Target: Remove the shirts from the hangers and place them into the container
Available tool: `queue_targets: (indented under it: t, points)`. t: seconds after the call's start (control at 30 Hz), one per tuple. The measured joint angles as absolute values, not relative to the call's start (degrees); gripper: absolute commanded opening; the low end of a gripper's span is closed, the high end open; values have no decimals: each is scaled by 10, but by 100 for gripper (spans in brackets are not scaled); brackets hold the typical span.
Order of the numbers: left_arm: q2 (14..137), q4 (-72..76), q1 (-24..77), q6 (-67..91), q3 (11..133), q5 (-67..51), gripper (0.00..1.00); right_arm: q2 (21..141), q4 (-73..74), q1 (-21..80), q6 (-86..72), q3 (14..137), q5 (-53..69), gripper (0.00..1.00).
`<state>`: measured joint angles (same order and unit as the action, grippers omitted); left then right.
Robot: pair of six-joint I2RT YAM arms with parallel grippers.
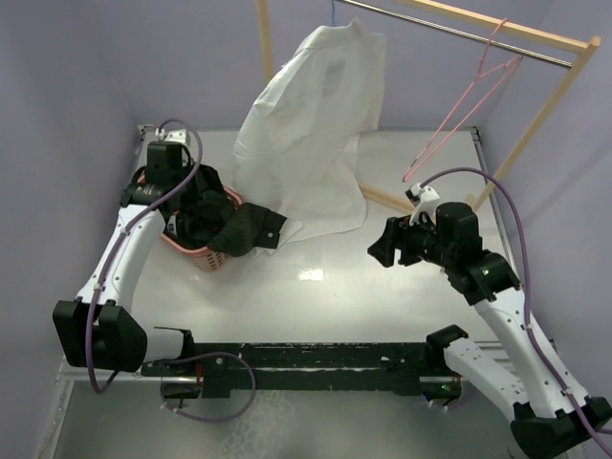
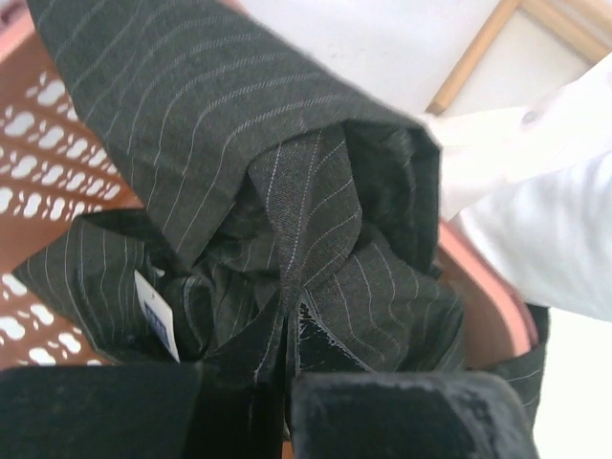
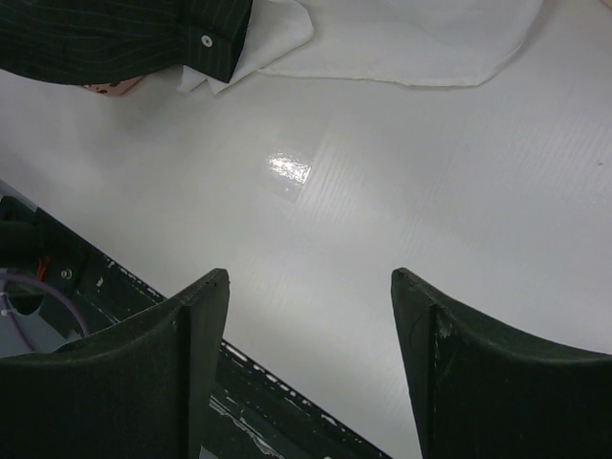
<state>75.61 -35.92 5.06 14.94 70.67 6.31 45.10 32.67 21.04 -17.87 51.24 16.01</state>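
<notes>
The black pinstriped shirt [image 1: 237, 229] lies bunched in the salmon-pink container [image 1: 196, 256], with a sleeve hanging over its rim. My left gripper [image 2: 287, 320] is above the container, shut on a fold of this shirt [image 2: 220, 124]. The white shirt [image 1: 311, 124] hangs from the rail on a hanger whose blue hook [image 1: 332, 11] just shows, and its hem rests on the table. An empty pink hanger [image 1: 464, 110] hangs on the rail at the right. My right gripper [image 1: 381, 247] hovers open over bare table, holding nothing [image 3: 311, 277].
A wooden rack [image 1: 535, 115] with a metal rail [image 1: 449, 31] stands at the back, and its base bar [image 1: 387, 199] lies on the table. The white shirt's hem [image 3: 411, 38] and the black cuff [image 3: 206, 43] lie ahead of my right gripper.
</notes>
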Motion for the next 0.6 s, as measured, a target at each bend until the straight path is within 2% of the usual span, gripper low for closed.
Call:
queue_targets:
  t: [0.37, 0.57, 0.6]
  points:
    - [701, -371, 51, 148, 590, 112, 0, 445, 321, 210, -181, 504, 160, 71]
    - [833, -381, 51, 140, 615, 103, 16, 444, 322, 210, -183, 501, 160, 71]
    - [860, -382, 51, 139, 622, 99, 21, 443, 322, 210, -183, 501, 160, 71]
